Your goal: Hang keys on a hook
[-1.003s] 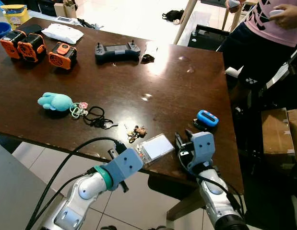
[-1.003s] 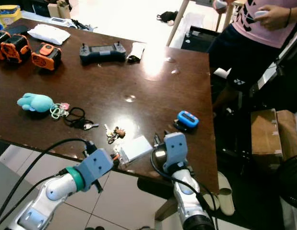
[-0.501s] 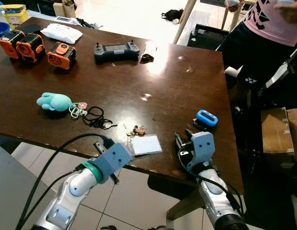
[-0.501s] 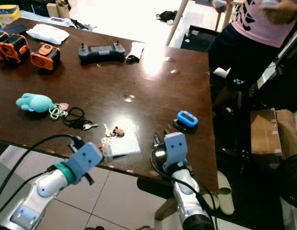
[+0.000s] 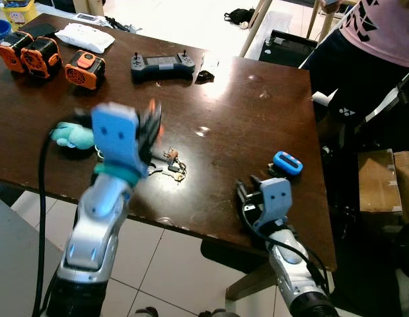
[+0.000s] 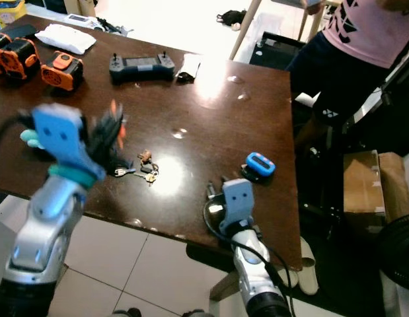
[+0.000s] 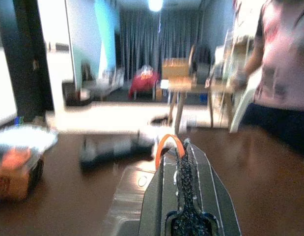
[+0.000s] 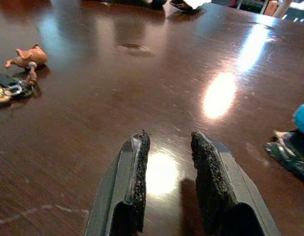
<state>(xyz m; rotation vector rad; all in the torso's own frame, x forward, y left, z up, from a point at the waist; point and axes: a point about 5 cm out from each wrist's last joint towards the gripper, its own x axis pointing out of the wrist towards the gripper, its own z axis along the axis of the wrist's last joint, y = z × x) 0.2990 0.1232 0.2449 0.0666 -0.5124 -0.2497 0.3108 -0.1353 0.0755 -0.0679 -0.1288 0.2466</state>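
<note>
Lying keys (image 5: 172, 166), lengthwise along table (image 5: 257, 125) edge

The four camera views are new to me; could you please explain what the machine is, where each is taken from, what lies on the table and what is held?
This is a humanoid robot with two silver arms. The two wide pictures come from its head; the others look along each claw. On the brown table lie keys with a brown charm, a teal plush, orange packs, a controller and a blue device. The raised left claw is shut on an orange loop; the right claw is open and empty.
</note>
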